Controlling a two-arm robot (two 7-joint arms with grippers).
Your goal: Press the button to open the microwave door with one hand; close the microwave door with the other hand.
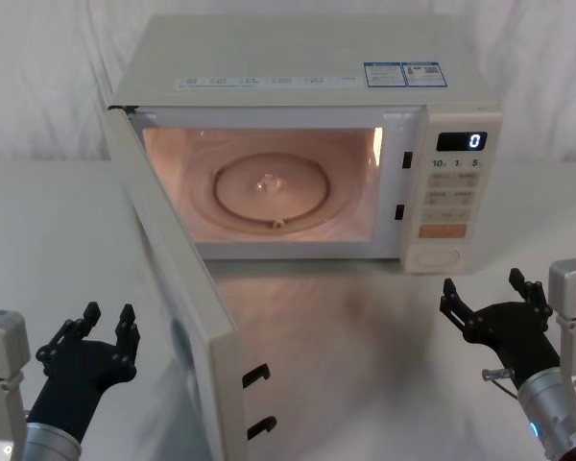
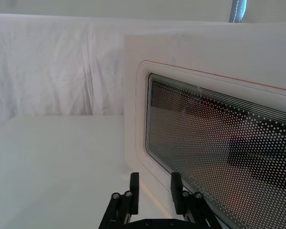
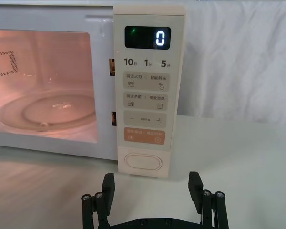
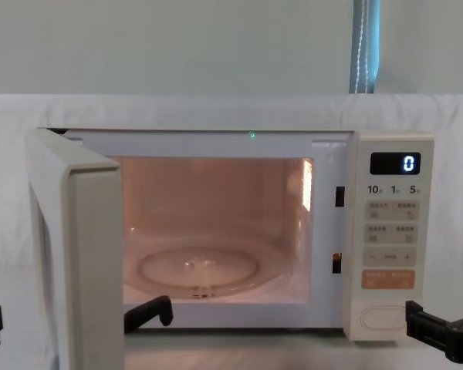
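The microwave point(image 1: 307, 134) sits lit on the counter point(image 1: 38, 250), its microwave door point(image 1: 178, 317) swung wide toward the robot's left. Left claw point(image 1: 108, 320) hovers spread just outside that door. Right claw point(image 1: 485, 288) waits spread, near the button point(image 3: 143, 162), not touching.
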